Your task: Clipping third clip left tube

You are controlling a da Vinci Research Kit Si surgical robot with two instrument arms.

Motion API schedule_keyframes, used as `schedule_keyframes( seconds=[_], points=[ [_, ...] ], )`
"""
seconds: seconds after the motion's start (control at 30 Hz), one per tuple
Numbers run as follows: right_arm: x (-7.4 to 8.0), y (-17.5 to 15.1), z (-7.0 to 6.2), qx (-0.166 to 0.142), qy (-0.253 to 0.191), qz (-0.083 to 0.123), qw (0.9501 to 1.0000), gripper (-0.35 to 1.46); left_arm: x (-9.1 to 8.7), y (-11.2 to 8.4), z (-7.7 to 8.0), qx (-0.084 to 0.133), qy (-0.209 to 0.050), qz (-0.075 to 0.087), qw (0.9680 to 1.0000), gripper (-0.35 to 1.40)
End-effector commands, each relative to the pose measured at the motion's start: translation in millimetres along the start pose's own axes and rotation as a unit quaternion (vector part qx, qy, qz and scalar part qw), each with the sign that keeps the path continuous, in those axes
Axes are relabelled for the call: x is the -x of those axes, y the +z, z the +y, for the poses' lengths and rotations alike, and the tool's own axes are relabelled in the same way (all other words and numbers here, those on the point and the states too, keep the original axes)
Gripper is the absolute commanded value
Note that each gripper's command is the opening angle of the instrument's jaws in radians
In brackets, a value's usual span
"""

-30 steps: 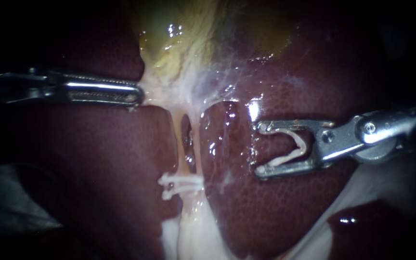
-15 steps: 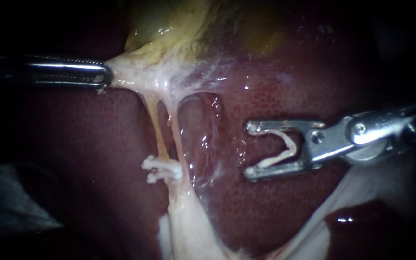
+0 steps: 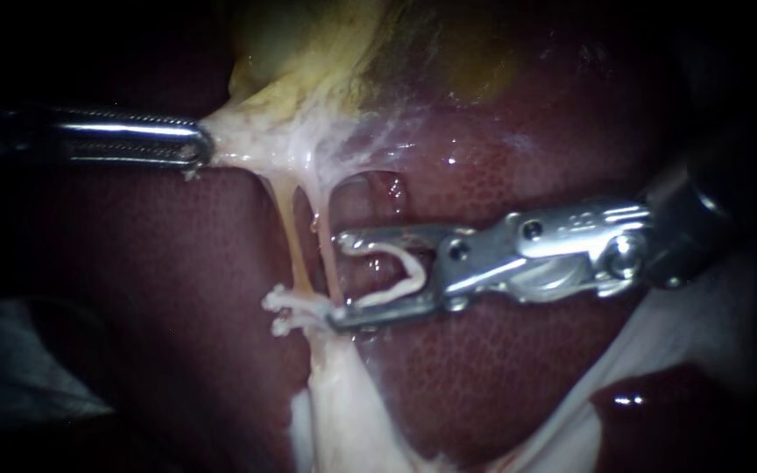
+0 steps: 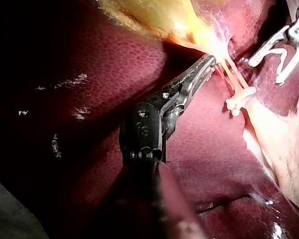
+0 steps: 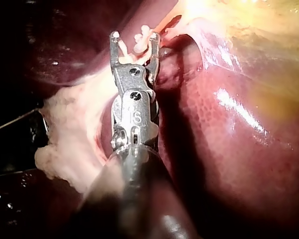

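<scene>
Loaded clip [image 3: 393,273], white and spread in a V, sits between the jaws of my right instrument [image 3: 341,280]. The jaws stand wide apart but bear on it from both sides, one leg along each jaw. In the endoscope view they lie just off centre toward 7 o'clock and open toward 9 o'clock. The upper jaw tip is just beside the right tube [image 3: 329,250]. The lower tip is against or just beside the near end of the placed clips [image 3: 289,308], which cross only the left tube at 8 o'clock and show two knobbed ends. The left tube [image 3: 289,229] stands outside the jaws, beyond the right tube and apart from the loaded clip. The right shaft leaves toward 3 o'clock over the liver [image 3: 177,289].

At 10 o'clock my left instrument [image 3: 203,144] has its jaws clamped together on pale tissue [image 3: 247,140] under the gallbladder [image 3: 308,52], and both tubes hang stretched from that tissue. The left wrist view shows the same hold [image 4: 209,59], with the placed clips [image 4: 239,102] ahead of it. The right wrist view shows the parted tips [image 5: 134,37] at the tubes.
</scene>
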Motion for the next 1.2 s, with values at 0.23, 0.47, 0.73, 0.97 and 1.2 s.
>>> schedule_keyframes(
  seconds=[0.23,0.47,0.73,0.97,1.2],
  points=[
    [1.6,2.1,2.6,-0.020,0.017,0.013,0.9996,0.49,0.0,0.0,0.2,0.001,0.000,0.000,1.0000,-0.35],
    [3.6,2.3,4.8,-0.025,0.027,0.019,0.9992,0.49,0.0,0.2,0.3,0.002,0.000,-0.001,1.0000,-0.35],
    [4.6,2.9,6.3,-0.052,0.030,0.029,0.9978,0.48,0.0,0.2,0.4,0.002,0.000,-0.001,1.0000,-0.35],
    [4.1,4.2,6.8,-0.069,0.045,0.054,0.9951,0.47,0.0,0.2,0.4,0.001,0.000,-0.001,1.0000,-0.35],
    [3.3,5.7,7.1,-0.097,0.064,0.078,0.9901,0.47,0.0,0.3,0.4,0.001,0.000,-0.001,1.0000,-0.35]
  ],
)
